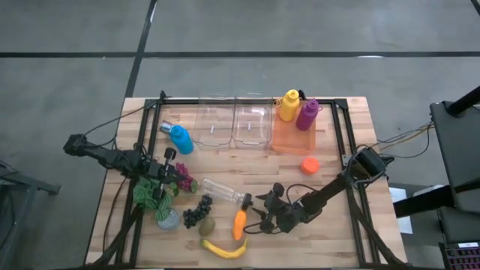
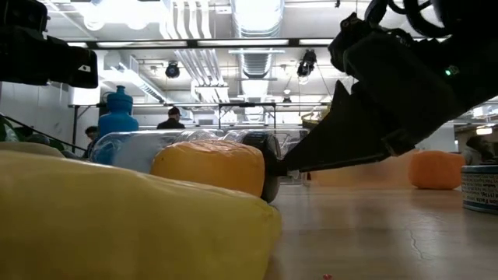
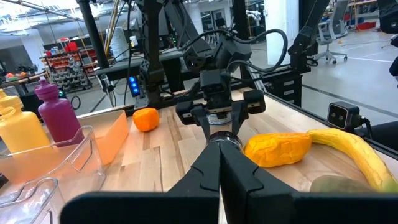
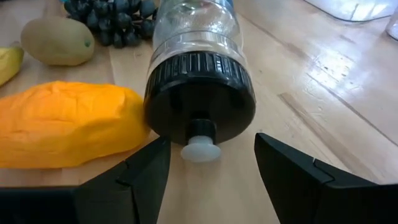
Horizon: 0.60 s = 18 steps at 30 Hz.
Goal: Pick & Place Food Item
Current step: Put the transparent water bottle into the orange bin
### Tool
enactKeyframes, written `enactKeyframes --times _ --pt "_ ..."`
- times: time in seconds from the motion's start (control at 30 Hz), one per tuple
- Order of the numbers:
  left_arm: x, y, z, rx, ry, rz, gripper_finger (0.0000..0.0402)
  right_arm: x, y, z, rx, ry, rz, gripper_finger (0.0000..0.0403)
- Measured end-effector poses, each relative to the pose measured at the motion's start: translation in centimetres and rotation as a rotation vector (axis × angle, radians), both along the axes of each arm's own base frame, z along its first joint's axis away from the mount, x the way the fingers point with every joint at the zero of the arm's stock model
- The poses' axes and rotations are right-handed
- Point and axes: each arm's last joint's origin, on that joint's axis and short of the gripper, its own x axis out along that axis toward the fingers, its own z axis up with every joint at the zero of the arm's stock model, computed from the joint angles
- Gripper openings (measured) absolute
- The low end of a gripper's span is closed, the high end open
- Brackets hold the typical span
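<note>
An orange carrot (image 1: 240, 223) lies on the wooden table beside a clear bottle (image 1: 219, 192), which lies on its side with a black cap (image 4: 200, 93). My right gripper (image 4: 211, 174) is low near the table's near edge, open, with its fingers just short of the cap. One finger (image 4: 142, 180) is close to the carrot's end (image 4: 124, 118). A banana (image 1: 223, 249), a kiwi (image 1: 207, 225) and dark grapes (image 1: 196, 210) lie nearby. My left gripper (image 3: 221, 168) waits shut at the table's left, above some greens (image 1: 150, 193). My right gripper comes in slanting down from the table's right, with its open fingers on either side of the cap's white nub (image 4: 199, 148). In the low view one fingertip (image 2: 289, 165) reaches the cap's edge. I cannot tell whether it touches the cap or the carrot.
Two clear bins (image 1: 232, 124) stand at the far edge. Beside them an orange tray (image 1: 289, 139) holds a yellow bottle (image 1: 289, 105) and a purple bottle (image 1: 306, 114). A blue bottle (image 1: 178, 139) stands at the far left, and an orange fruit (image 1: 310, 165) sits right of centre.
</note>
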Motion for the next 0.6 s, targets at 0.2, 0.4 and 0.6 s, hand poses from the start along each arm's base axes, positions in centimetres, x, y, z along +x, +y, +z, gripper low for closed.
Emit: enactKeyframes --times 0.2,0.4,0.6 --pt "0.0 0.0 0.0 0.000 0.000 0.000 0.0001 0.2 -0.2 0.0 -0.011 0.008 0.020 0.0228" --pt "0.0 0.0 0.0 0.000 0.000 0.000 0.0001 0.6 -0.8 0.0 0.013 0.025 0.041 0.0228" --pt "0.0 0.0 0.0 0.000 0.000 0.000 0.0001 1.0 -1.4 -0.1 0.036 0.041 0.055 0.0228"
